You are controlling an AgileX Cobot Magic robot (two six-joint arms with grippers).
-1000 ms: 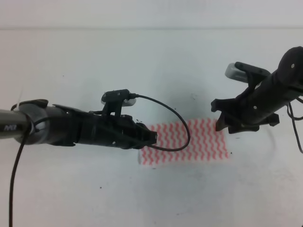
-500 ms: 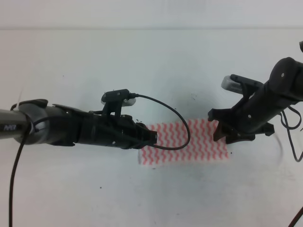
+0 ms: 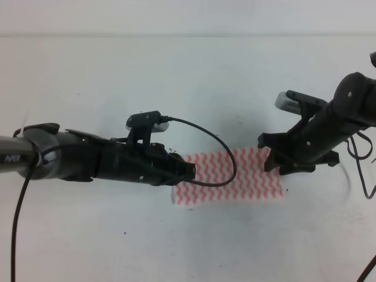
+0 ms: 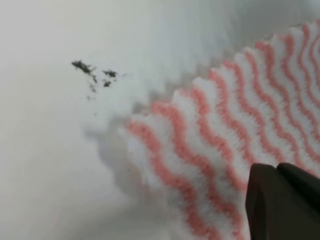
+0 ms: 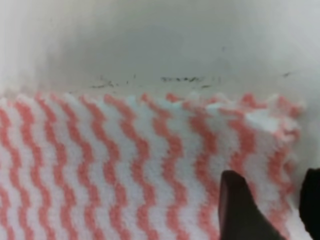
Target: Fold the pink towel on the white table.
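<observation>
The pink towel (image 3: 238, 176), with pink-red and white wavy stripes, lies spread on the white table (image 3: 188, 88). My left gripper (image 3: 189, 171) sits at the towel's left edge. In the left wrist view its dark fingers (image 4: 282, 200) are pressed together on the cloth (image 4: 220, 125), whose near corner is slightly puffed up and casts a shadow. My right gripper (image 3: 272, 160) hovers at the towel's upper right corner. The right wrist view shows it open (image 5: 275, 205), with that corner of the towel (image 5: 150, 165) between its two fingers.
A black cable (image 3: 226, 155) loops from the left wrist over the towel's left half. Small dark specks (image 4: 92, 70) mark the table beside the towel. Bare white table surrounds the cloth on all sides.
The right gripper has swung left and down onto the towel's upper right corner. The left arm and the towel have stayed still.
</observation>
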